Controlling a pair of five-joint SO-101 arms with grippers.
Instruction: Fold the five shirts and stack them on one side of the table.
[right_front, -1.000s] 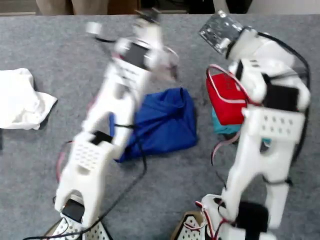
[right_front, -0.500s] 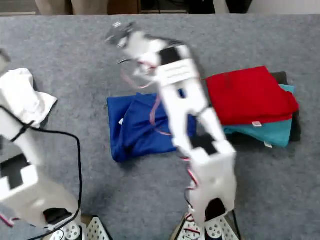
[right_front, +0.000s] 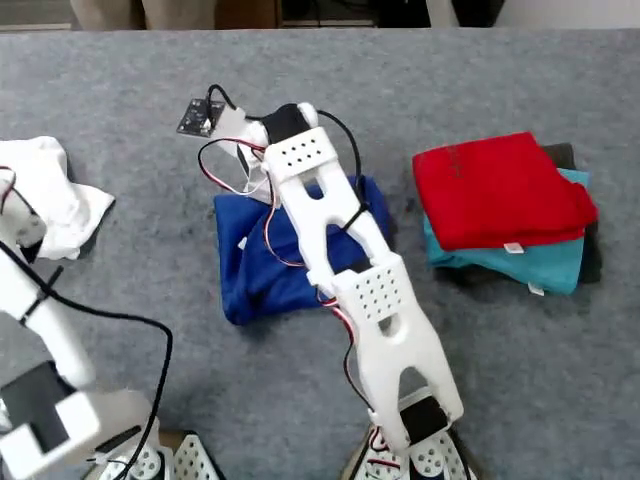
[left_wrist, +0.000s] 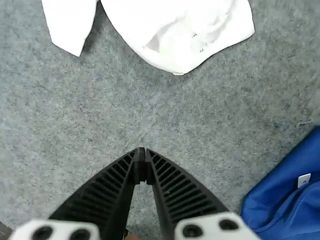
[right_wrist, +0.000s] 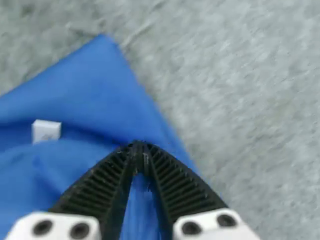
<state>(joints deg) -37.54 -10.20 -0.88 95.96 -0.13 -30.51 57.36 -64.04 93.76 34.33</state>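
Far left of the grey felt-like counter (right_front: 120, 330) lies a crumpled white cloth shirt (right_front: 40, 195), unfolded. The left tool (left_wrist: 140, 167) hangs over bare counter just short of it, jaws closed tip to tip w/ nothing between them; in the left wrist view the white shirt (left_wrist: 165, 30) sits ahead of the tips, apart from them, and a corner of the blue shirt (left_wrist: 290, 202) shows off to one side. Mid-counter is that loosely folded blue cloth shirt (right_front: 250, 270), rumpled, w/ the right arm stretched across it. The right tool (right_wrist: 139, 156) is at the shirt's far left corner, jaws pressed together, tips on the blue fabric (right_wrist: 60, 100) near its edge and near a small white tag (right_wrist: 46, 131); can't tell if any cloth is pinched. Right side: a neat stack, well apart from both tools, w/ a red folded shirt (right_front: 495, 190) on top, a teal folded shirt (right_front: 520, 262) under it, and a dark garment (right_front: 562, 155) at the bottom.
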